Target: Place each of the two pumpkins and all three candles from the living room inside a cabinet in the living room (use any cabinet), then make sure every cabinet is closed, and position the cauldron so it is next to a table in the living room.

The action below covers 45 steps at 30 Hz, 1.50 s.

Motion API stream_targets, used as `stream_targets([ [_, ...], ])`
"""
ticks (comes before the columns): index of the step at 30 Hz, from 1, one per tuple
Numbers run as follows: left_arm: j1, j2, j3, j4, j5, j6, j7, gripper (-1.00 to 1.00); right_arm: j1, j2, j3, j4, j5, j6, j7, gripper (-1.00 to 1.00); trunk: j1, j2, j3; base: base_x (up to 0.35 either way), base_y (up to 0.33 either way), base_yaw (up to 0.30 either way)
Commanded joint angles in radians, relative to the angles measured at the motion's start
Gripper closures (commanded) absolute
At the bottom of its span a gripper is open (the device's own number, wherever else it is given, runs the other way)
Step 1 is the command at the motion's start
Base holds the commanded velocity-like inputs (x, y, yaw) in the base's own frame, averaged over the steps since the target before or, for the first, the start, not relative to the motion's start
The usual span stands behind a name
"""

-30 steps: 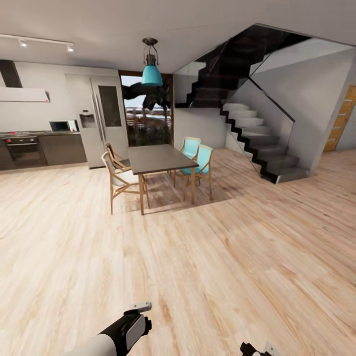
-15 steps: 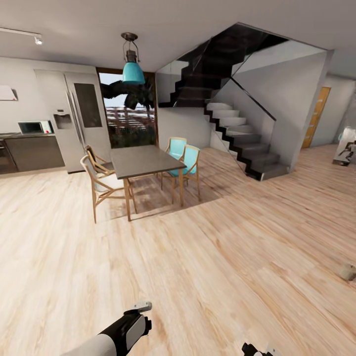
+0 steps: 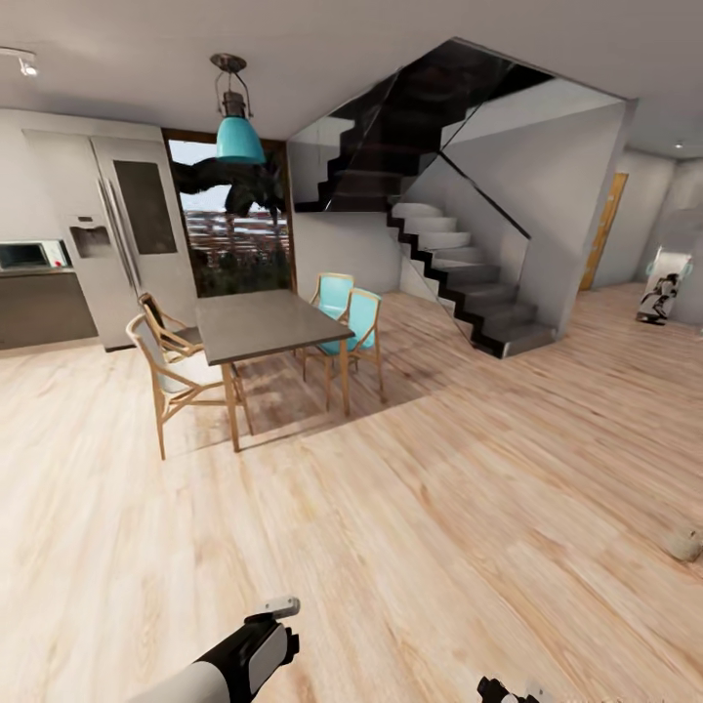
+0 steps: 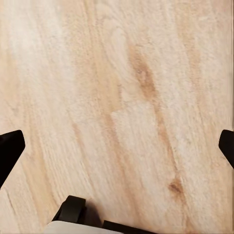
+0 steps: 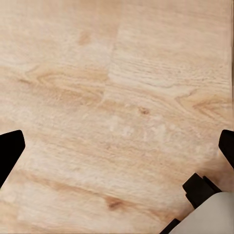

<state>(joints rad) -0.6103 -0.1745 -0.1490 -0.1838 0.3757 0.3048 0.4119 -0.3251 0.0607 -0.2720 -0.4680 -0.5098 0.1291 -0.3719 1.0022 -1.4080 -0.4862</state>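
I am out on bare wood floor, away from the pumpkins, cabinet, cauldron and low grey table. A small beige-tan lump [image 3: 683,542] lies on the floor at the far right of the head view; it may be a candle, but it is too small to tell. My left gripper [image 4: 117,146] hangs open over the planks, its dark fingertips [image 4: 9,151] spread to the frame's edges, with nothing between them. My right gripper [image 5: 117,148] is open in the same way over the floor. In the head view the left forearm [image 3: 244,654] and the right gripper's tip [image 3: 508,691] sit at the bottom edge.
A dining table [image 3: 259,322] with a dark top, wooden chairs and two turquoise chairs [image 3: 356,317] stands ahead left, under a teal lamp [image 3: 239,137]. A dark staircase [image 3: 469,283] rises ahead right. A fridge [image 3: 117,234] is at far left, a white figure [image 3: 662,293] at far right.
The whole head view has slid leftward, so the camera has turned right. The tan lump and the white figure have come into view. Both arms hold the same pose.
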Motion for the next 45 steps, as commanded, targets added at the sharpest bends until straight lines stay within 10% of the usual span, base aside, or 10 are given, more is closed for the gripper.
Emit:
stream_targets([
  [1,0.000,0.000,-0.007,-0.002,0.008,0.005,0.007,-1.00,0.000,0.001,-0.003,-0.003,-0.006,0.005,-0.004,-1.00,0.000,-0.001,-0.001,0.060,0.000,-0.275],
  [23,0.000,0.000,-0.007,-0.002,0.008,0.005,0.007,-1.00,0.000,-0.002,-0.033,-0.001,-0.006,0.010,-0.004,-1.00,0.000,-0.001,-0.001,0.018,0.000,-0.281],
  [45,0.000,0.000,-0.007,-0.002,0.008,0.005,0.007,-1.00,0.000,-0.017,-0.032,-0.001,-0.006,0.001,0.003,-1.00,0.000,-0.001,-0.001,0.337,0.000,-0.131],
])
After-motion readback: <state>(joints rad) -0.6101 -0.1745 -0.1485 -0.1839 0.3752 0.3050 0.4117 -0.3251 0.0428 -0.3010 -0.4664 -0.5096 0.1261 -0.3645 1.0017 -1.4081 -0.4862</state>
